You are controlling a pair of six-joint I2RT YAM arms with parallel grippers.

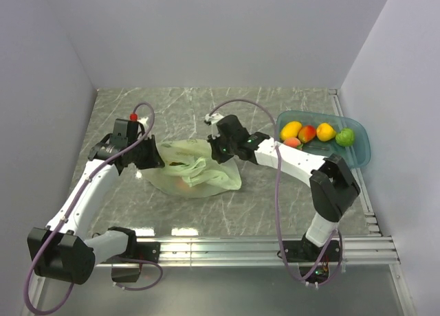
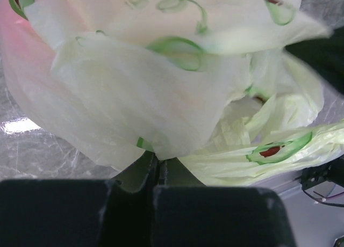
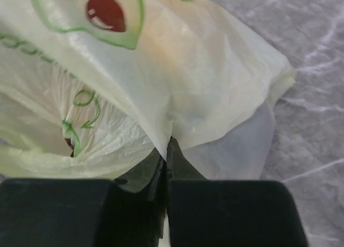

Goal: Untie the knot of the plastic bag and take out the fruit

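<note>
Pinching one plastic bag (image 1: 196,170): left claw (image 2: 157,165) and right claw (image 3: 167,152).

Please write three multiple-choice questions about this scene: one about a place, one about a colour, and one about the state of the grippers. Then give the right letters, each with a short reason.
1. Seen from above, where is the blue tray relative to the bag?
A. to its left
B. to its right
C. under it

2. What colour is the bag?
A. pale green
B. black
C. dark blue

3. In what state are the left gripper and the right gripper?
A. both open, away from the bag
B. only the left one shut
C. both shut on the bag

Answers:
1 B: in the top view the tray sits far right and the bag in the middle.
2 A: the thin plastic is pale green in all three views.
3 C: each wrist view shows closed fingers pinching a fold of the bag.
</note>
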